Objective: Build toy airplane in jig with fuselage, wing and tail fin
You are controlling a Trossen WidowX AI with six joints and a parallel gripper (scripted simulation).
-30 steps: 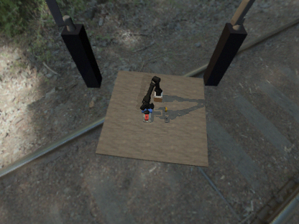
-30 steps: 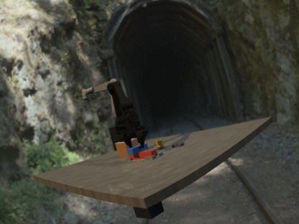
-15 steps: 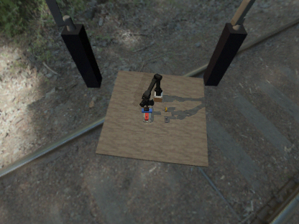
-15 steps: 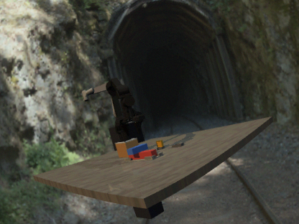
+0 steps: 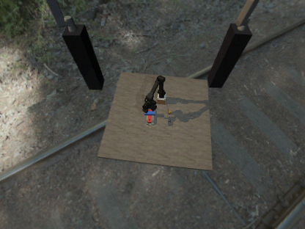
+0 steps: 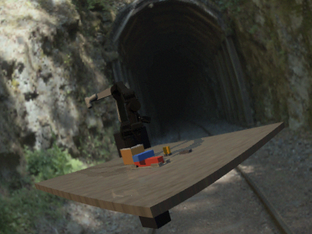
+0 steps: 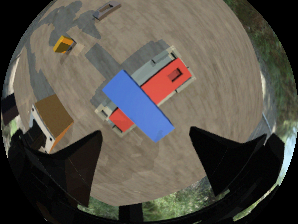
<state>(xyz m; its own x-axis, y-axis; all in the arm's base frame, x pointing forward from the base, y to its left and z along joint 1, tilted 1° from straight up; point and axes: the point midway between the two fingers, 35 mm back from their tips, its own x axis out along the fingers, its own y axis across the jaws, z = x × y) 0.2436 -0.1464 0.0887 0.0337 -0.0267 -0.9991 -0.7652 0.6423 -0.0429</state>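
The red fuselage [image 5: 149,119] [image 6: 151,161] [image 7: 162,86] lies in the grey cradle [image 7: 144,73]. Whether its underside is fully down cannot be told. The blue wing [image 5: 149,113] [image 6: 144,155] [image 7: 137,106] lies across the top of the fuselage, about square to it, hiding its tab and socket. The dark socket near the tail [image 7: 175,75] is empty. The yellow-orange tail fin [image 5: 169,111] [image 6: 166,150] [image 7: 63,45] stands apart from the cradle, beside a small tan piece. My gripper [image 5: 149,109] [image 7: 147,133] is wide open and empty, above the wing, clear of it.
An orange-brown box with a white side [image 7: 53,117] is near the arm's base, also in the exterior view. A small grey holder [image 5: 170,121] [image 6: 185,151] [image 7: 107,10] lies beyond the tail fin. The wooden table top [image 5: 128,147] [image 6: 112,187] ends in open edges.
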